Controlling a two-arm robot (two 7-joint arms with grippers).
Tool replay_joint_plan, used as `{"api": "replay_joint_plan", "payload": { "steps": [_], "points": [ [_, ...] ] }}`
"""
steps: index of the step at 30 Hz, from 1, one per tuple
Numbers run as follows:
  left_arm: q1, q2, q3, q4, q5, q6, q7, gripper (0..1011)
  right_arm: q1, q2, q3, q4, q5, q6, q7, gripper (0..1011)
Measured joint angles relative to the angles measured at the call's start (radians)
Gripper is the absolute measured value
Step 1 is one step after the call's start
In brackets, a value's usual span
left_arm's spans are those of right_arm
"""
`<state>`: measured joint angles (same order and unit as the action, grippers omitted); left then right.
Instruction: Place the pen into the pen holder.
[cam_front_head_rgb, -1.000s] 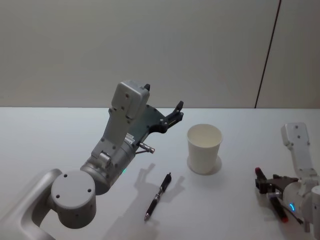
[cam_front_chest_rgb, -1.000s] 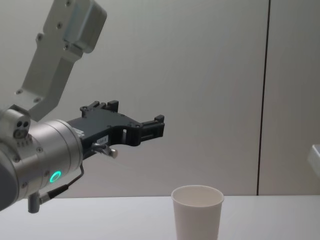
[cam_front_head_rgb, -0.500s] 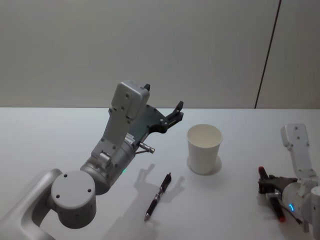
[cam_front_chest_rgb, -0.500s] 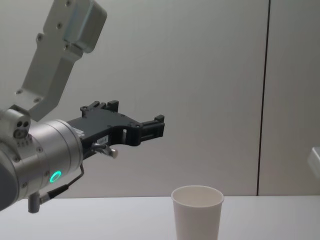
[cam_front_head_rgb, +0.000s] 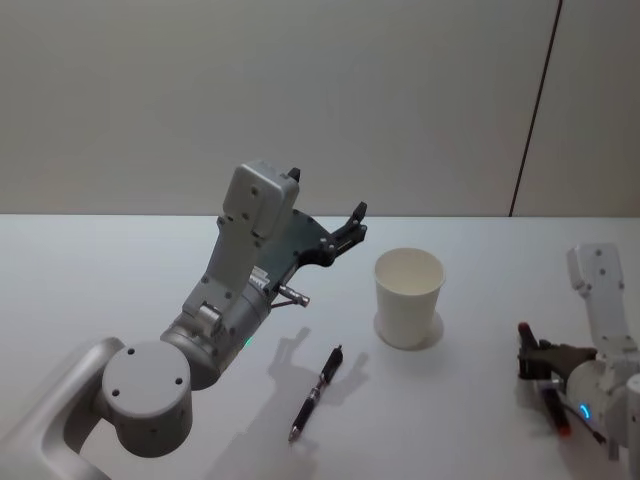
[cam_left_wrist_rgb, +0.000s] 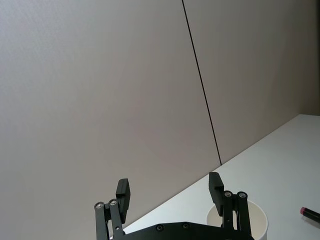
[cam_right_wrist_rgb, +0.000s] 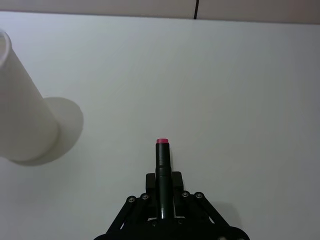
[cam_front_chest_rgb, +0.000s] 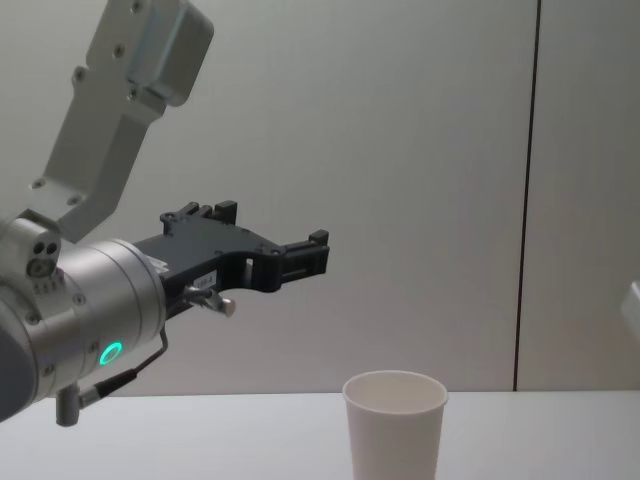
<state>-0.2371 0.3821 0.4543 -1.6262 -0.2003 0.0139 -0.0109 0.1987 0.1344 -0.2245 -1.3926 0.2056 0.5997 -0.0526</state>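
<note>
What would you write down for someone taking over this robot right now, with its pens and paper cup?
Left gripper: open, empty, raised to the left of the plain white paper cup.
Right gripper: shut on a dark pen with a pink end, low, to the cup's right.
Cup: upright, no pen in it.
Second black pen: lying on the table in front of the cup.
Done: one pen gripped.
Left: carry it over the cup and drop it in.

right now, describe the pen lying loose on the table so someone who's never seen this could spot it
On the white table, find the white paper cup near the middle. The loose pen lies flat just in front of it, toward the robot's left. Unlike the red-tipped pen clamped in the right gripper, nothing touches it; the open left gripper hangs well above the table.
</note>
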Motion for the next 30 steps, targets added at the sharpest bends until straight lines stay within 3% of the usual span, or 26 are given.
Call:
{"api": "replay_joint_plan", "payload": {
  "steps": [16, 30],
  "points": [
    [0.0, 0.0, 0.0, 0.0, 0.0, 0.0, 0.0, 1004, -0.032, 0.017, 0.009, -0.075, -0.024, -0.152, 0.025, 177],
    [0.0, 0.0, 0.0, 0.0, 0.0, 0.0, 0.0, 1004, -0.048, 0.033, 0.018, -0.128, -0.038, -0.347, 0.083, 177]
  ]
}}
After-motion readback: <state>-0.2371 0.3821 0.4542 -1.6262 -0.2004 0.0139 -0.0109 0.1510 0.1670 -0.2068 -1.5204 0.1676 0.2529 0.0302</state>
